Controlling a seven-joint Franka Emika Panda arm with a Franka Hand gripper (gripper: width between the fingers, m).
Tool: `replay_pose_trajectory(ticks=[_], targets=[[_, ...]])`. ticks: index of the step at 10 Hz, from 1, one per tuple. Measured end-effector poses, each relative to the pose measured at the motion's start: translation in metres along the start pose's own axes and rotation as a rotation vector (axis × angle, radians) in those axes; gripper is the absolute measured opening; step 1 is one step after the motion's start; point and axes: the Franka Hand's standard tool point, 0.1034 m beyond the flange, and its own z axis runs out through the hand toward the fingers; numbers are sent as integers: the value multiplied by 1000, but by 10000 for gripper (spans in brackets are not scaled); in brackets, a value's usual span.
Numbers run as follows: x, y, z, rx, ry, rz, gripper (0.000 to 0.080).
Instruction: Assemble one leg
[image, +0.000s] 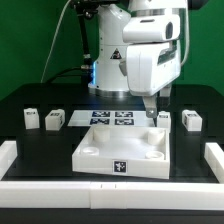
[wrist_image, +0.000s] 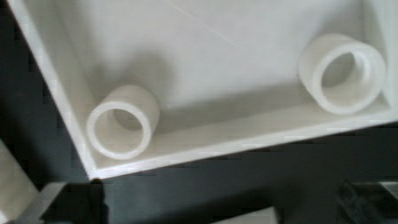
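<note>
The white square tray (image: 125, 158) with round corner holes lies at the front middle of the black table. Several small white legs with tags stand beside it: two on the exterior view's left (image: 32, 118) (image: 54, 120) and two on its right (image: 165, 119) (image: 190, 120). My gripper (image: 151, 110) hangs over the tray's back right corner, close to the nearer right leg. In the wrist view the tray (wrist_image: 214, 80) fills the picture with two corner holes (wrist_image: 121, 122) (wrist_image: 342, 72). The gripper (wrist_image: 214, 205) is open and empty, its dark fingertips (wrist_image: 68, 200) far apart.
The marker board (image: 112, 118) lies flat behind the tray. White rails run along the table's left (image: 8, 152), right (image: 214, 155) and front edges. The arm's white body stands behind the marker board against a green backdrop.
</note>
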Motion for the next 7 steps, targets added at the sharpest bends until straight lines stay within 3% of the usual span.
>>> replay_pose_trajectory(ticks=[2, 3, 5, 7], targets=[[-14, -32, 18, -9, -10, -196, 650], [-19, -41, 23, 7, -21, -223, 650], [-40, -42, 35, 29, -39, -224, 650], [-43, -43, 38, 33, -41, -216, 650]])
